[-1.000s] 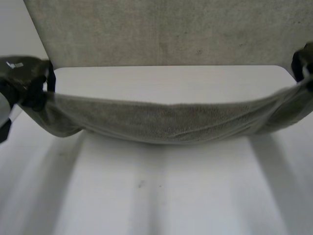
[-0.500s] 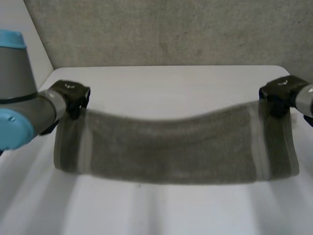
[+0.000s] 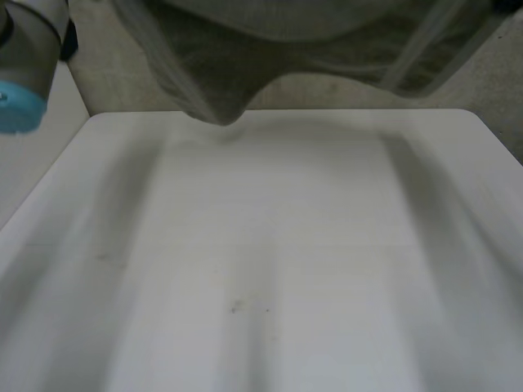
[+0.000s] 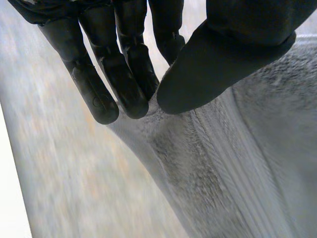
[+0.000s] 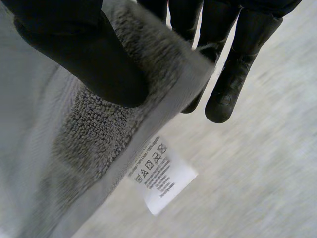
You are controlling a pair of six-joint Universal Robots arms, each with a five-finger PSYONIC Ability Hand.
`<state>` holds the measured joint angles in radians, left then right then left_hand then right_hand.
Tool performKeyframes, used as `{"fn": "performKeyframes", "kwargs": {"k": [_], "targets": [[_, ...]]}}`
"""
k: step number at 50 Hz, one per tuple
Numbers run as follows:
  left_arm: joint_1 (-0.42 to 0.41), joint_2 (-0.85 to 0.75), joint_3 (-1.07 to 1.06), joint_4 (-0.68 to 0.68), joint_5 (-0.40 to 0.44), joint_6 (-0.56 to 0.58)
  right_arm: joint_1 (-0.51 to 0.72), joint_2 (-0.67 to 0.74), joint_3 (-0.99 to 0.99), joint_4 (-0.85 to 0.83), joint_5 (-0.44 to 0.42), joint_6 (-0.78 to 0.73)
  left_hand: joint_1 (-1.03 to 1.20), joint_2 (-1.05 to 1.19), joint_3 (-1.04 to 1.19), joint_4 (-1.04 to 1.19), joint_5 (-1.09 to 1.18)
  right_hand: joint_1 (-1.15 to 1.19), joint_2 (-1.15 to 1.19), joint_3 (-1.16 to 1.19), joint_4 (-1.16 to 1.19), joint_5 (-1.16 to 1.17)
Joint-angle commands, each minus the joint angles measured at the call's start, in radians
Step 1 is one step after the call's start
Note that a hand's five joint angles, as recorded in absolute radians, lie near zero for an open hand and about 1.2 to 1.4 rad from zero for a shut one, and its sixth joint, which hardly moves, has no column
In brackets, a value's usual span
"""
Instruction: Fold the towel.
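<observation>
- A white table [image 3: 261, 269] lies bare under the head view, with a grey speckled wall [image 3: 98, 77] behind its far edge.
- As I judge it, the task is at an early stage. The towel [image 3: 270, 41] is up in the air, and no finished fold lies on the table. It has yet to be brought down, doubled over and smoothed.
- On the left, the left arm [image 3: 24, 57] reaches up high.
- The left hand [image 4: 124, 74] pinches one end of the cloth. Its straight fingers sit on one side and the thumb presses from the other, with the ribbed border trapped between them.
- Between the hands the towel hangs spread out over the table's far edge. It sags, and a bunched lobe hangs lowest toward the left. I cannot tell whether that lobe brushes the surface.
- On the right, the right hand [image 5: 84, 54] pinches the opposite corner in the same way. The thumb lies flat on the thick pile, and the fingers are behind the hemmed edge.
- A white care label [image 5: 161, 173] dangles from the hem just beside that grip.
</observation>
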<state>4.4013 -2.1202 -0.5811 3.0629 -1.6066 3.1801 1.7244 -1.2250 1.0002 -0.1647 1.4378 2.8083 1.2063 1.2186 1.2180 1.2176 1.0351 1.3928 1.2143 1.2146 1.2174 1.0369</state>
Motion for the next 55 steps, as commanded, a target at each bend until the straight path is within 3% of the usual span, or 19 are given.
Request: {"fn": "performKeyframes", "kwargs": {"k": [1, 7, 16, 21, 28, 34, 43, 50, 55], "targets": [[0.032, 0.049, -0.441, 0.007, 0.028, 0.027, -0.005, 0.091, 0.102, 0.224, -0.08, -0.111, 0.19, 0.178, 0.178, 0.179, 0.187, 0.003, 0.182, 0.182, 0.179, 0.185], [0.033, 0.036, -0.648, 0.056, 0.076, 0.089, -0.008, 0.179, 0.247, 0.231, -0.088, -0.211, 0.19, 0.178, 0.178, 0.179, 0.187, 0.003, 0.182, 0.182, 0.179, 0.185], [0.038, 0.005, -0.983, 0.273, 0.085, 0.268, -0.011, 0.236, 0.357, 0.226, -0.082, -0.233, 0.19, 0.178, 0.178, 0.179, 0.187, 0.003, 0.182, 0.182, 0.179, 0.185], [0.055, 0.08, -1.075, 0.278, 0.083, 0.339, -0.02, 0.159, 0.413, 0.266, -0.077, -0.237, 0.19, 0.178, 0.178, 0.179, 0.187, 0.003, 0.182, 0.182, 0.179, 0.185], [0.06, 0.297, -1.236, 0.222, 0.086, 0.409, -0.124, -0.023, 0.503, 0.526, -0.091, -0.373, 0.19, 0.178, 0.178, 0.179, 0.187, 0.003, 0.182, 0.182, 0.179, 0.185], [0.052, 0.451, -1.298, 0.128, 0.086, 0.494, -0.198, -0.163, 0.557, 0.695, -0.091, -0.57, 0.19, 0.178, 0.178, 0.179, 0.187, 0.003, 0.182, 0.182, 0.179, 0.185], [0.03, 0.657, -1.324, -0.016, 0.088, 0.596, -0.272, -0.341, 0.583, 0.738, -0.123, -0.607, 0.19, 0.178, 0.178, 0.179, 0.187, 0.003, 0.182, 0.182, 0.179, 0.185], [0.02, 0.64, -1.315, -0.023, 0.103, 0.656, -0.299, -0.36, 0.587, 0.728, -0.232, -0.596, 0.19, 0.178, 0.178, 0.179, 0.187, 0.003, 0.182, 0.182, 0.179, 0.185], [-0.003, 0.455, -1.222, 0.081, 0.117, 0.661, -0.287, -0.259, 0.581, 0.636, -0.254, -0.497, 0.19, 0.178, 0.178, 0.179, 0.187, 0.003, 0.182, 0.182, 0.179, 0.185]]}}
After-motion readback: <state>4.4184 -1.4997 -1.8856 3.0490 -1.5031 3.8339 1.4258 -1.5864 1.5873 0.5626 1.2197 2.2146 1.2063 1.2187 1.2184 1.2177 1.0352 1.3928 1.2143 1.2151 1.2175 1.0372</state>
